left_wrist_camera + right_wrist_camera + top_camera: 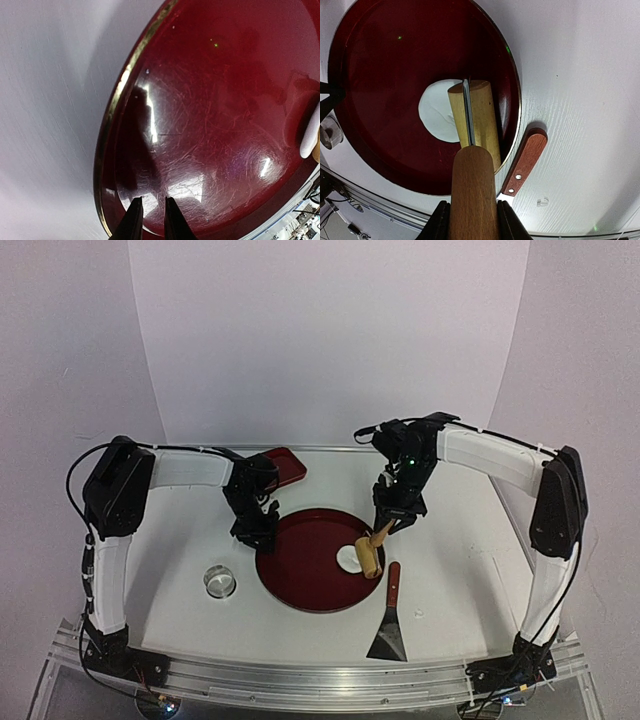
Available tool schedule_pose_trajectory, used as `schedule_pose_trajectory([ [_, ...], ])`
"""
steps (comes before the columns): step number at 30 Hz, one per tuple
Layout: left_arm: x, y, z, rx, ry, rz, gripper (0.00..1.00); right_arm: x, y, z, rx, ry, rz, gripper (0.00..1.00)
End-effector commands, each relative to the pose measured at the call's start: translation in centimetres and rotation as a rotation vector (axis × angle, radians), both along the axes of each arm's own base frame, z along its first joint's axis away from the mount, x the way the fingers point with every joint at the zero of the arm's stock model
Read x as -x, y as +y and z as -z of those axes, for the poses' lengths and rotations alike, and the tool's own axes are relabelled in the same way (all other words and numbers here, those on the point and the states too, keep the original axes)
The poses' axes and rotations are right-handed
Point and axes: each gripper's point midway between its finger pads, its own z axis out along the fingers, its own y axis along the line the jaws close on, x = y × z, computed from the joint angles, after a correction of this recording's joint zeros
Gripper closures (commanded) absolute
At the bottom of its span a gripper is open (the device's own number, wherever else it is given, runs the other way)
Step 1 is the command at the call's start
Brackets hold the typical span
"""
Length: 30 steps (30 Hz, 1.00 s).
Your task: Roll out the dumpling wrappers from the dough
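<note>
Clamped nearest the right wrist camera is the wooden handle of the rolling pin, squeezed from both sides by the right gripper. The pin's pale roller is laid across the right part of the dough, a thin, flat, roundish white sheet. The dough is seen inside the round red tray, close to its right rim and well apart from its left rim. From the top camera the pin is seen slanting down from the gripper to the tray.

The left gripper is held low over the left side of the round red tray, just inside the gold-edged rim. Its dark fingers are nearly together with a slim gap left between them. Only bare tray surface is seen through the gap, and nothing is grasped. Whether the fingertips touch the tray cannot be told. A sliver of the dough is caught at the right edge of the left wrist view.

On the white table a scraper is laid just right of the tray, with its reddish wooden handle toward the far side and its metal blade toward the arm bases. A shiny ring cutter is set left of the tray, apart from it. A rectangular red tray is seen behind the left arm, partly covered by it.
</note>
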Motion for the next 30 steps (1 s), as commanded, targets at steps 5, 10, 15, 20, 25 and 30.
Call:
schedule_pose_trajectory([
  [5, -0.8, -0.5, 0.0, -0.011, 0.002, -0.013, 0.91, -0.6, 0.1, 4.2, 0.061, 0.063, -0.047, 1.0],
  [10, -0.6, -0.6, 0.9, -0.022, 0.03, -0.026, 0.92, -0.6, -0.1, 5.9, 0.089, 0.087, -0.067, 1.0],
  [15, -0.4, -0.6, 2.0, -0.034, 0.064, -0.028, 0.92, -0.3, 0.1, 7.5, 0.098, 0.107, -0.078, 1.0],
  [20, -1.1, -1.1, 0.7, -0.03, 0.047, -0.039, 0.93, -0.1, 0.5, 8.2, 0.104, 0.107, -0.095, 1.0],
  [25, -2.2, -1.6, -4.0, 0.005, -0.024, -0.045, 0.85, -1.1, 1.0, 6.2, 0.082, 0.056, -0.099, 1.0],
  [30, -3.5, -1.1, -8.5, 0.002, -0.125, -0.057, 0.53, -2.0, 2.3, 3.3, 0.027, 0.013, -0.118, 1.0],
])
